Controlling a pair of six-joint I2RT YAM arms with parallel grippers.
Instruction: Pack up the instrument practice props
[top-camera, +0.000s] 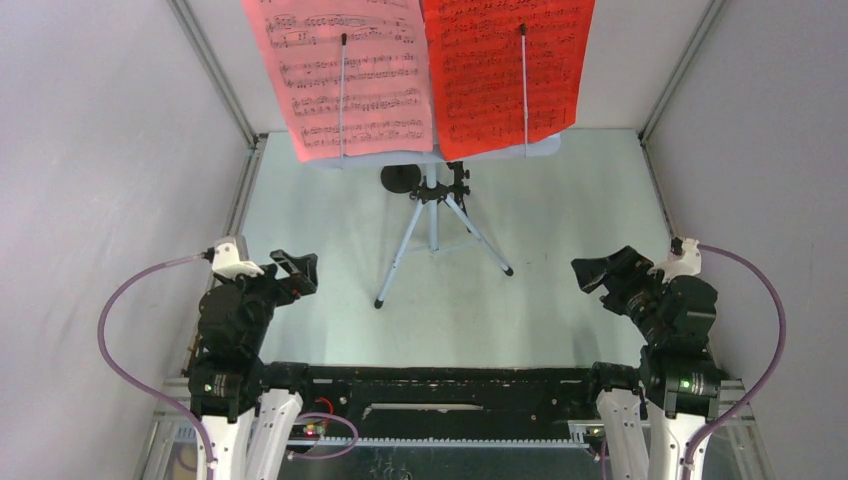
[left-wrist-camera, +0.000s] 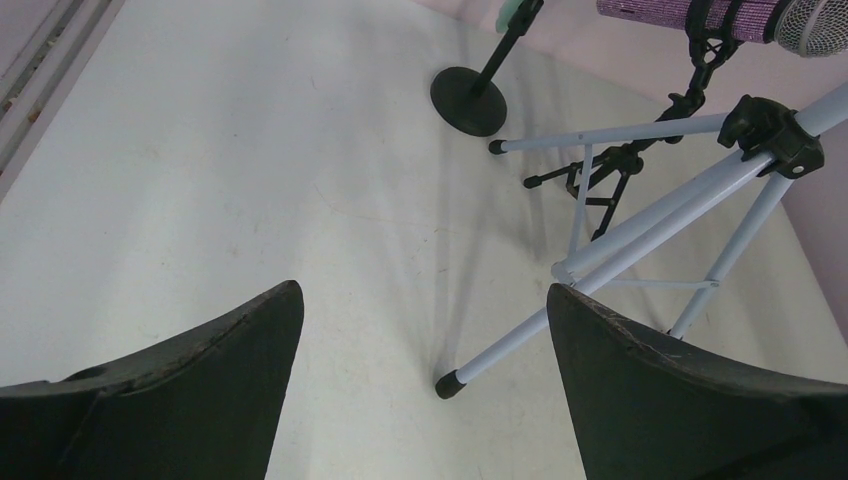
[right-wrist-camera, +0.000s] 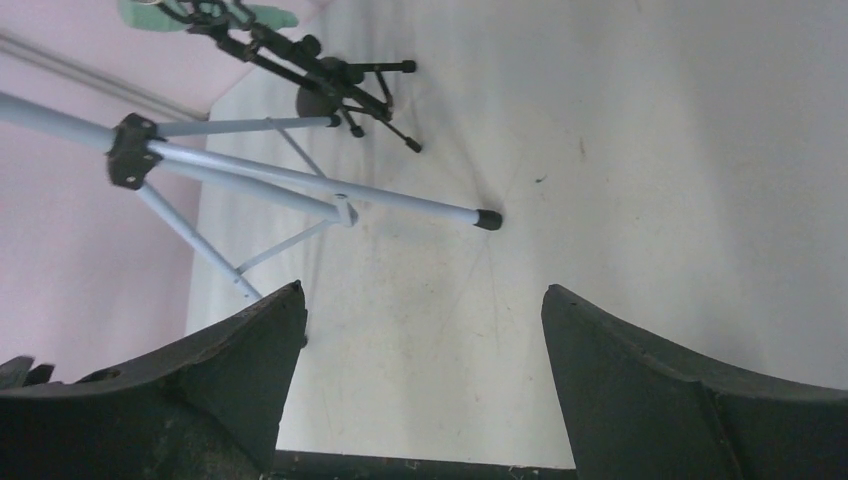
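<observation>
Blue-grey tripod (top-camera: 433, 235) of thin tubes stands on the pale surface (top-camera: 540, 300). Left of it, the left gripper (top-camera: 295, 268) spreads its curved black fingers wide, holding nothing. Above it, a pink score sheet (top-camera: 345, 75) and a red score sheet (top-camera: 505, 70) lean on the pale blue music desk (top-camera: 548, 143). Behind it stands a round-based black mic mount (top-camera: 400, 178). Right of it, the right gripper (top-camera: 598, 270) gapes equally wide.

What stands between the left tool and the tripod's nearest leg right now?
Nothing visible. The left tool is open, and only bare table lies between it and the near foot of the blue-grey tripod. The black round-based mic mount stands farther back, beyond that leg.
</observation>
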